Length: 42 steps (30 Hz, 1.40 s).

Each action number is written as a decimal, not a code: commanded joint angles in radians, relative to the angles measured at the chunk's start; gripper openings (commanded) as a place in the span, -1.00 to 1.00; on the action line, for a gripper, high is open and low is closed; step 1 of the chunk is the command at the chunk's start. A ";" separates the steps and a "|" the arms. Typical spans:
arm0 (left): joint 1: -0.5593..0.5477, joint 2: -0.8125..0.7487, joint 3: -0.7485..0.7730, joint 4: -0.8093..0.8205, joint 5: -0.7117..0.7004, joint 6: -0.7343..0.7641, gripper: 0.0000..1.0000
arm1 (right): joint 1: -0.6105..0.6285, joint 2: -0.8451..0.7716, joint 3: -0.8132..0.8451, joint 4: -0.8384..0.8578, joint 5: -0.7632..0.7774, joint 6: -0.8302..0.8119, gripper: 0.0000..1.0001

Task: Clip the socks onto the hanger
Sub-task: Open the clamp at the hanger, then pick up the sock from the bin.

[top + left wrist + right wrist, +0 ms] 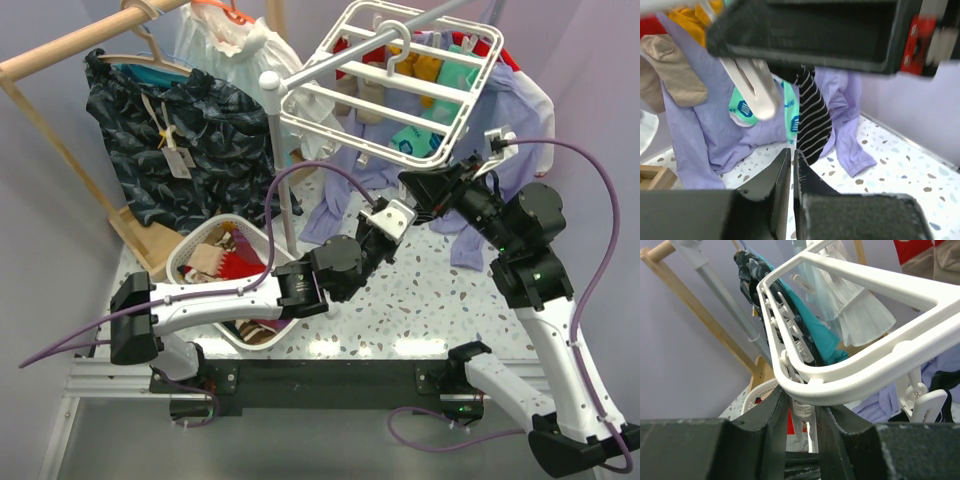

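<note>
From above, the left arm lies low and long, stretched from its base toward the hanger (390, 85), and the left hand (395, 215) ends just under the hanger's near edge. The right arm stands folded at the elbow, and the right hand (418, 185) points in at the hanger's near corner, right beside the left one. How far either hand is open I cannot tell from up here. The socks (215, 262), red with tan cuffs, lie in the white basket (185, 262), well apart from the hanger on the left arm's side. Lavender cloth (335, 215) is heaped on the surface (440, 300) below the hanger.

The left wrist view has the left hand (792, 152) with its fingers (780, 185) pressed almost together, only a thin slit between them, and nothing I can see in it. A black-and-white striped cloth (812, 120) hangs from the hanger just past the fingertips; whether it touches them I cannot tell. A teal sock (742, 107) hangs beside it.

The right wrist view has the right hand (801, 402) up under the rounded corner of the hanger (880, 365). Its fingers (767, 425) are drawn in on either side of a white clip (800, 417) hanging from that corner and seem to pinch it. The frame runs away from the hand, tilted.
</note>
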State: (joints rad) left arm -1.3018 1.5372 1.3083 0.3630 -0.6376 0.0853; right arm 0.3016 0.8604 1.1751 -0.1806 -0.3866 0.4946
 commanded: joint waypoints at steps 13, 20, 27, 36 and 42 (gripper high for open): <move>0.013 -0.130 -0.106 0.056 0.009 -0.174 0.34 | 0.004 -0.027 -0.046 0.069 0.055 -0.018 -0.70; 0.078 -0.244 -0.144 -0.146 0.053 -0.410 0.61 | 0.004 -0.038 -0.075 0.072 0.066 -0.014 -0.79; 0.163 -0.377 -0.222 -0.589 0.007 -0.692 0.77 | 0.002 -0.041 -0.088 0.067 0.074 -0.028 -0.85; 0.390 -0.568 -0.384 -1.021 0.025 -0.946 0.79 | 0.002 -0.034 -0.089 0.052 0.078 -0.062 -0.85; 0.610 -0.632 -0.477 -1.092 0.047 -0.889 0.75 | 0.004 -0.029 -0.088 0.044 0.075 -0.073 -0.85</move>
State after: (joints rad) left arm -0.8047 0.9321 0.8715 -0.6342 -0.6056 -0.7967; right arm 0.3012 0.8177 1.0954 -0.1165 -0.3290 0.4671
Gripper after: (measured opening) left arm 0.881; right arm 0.272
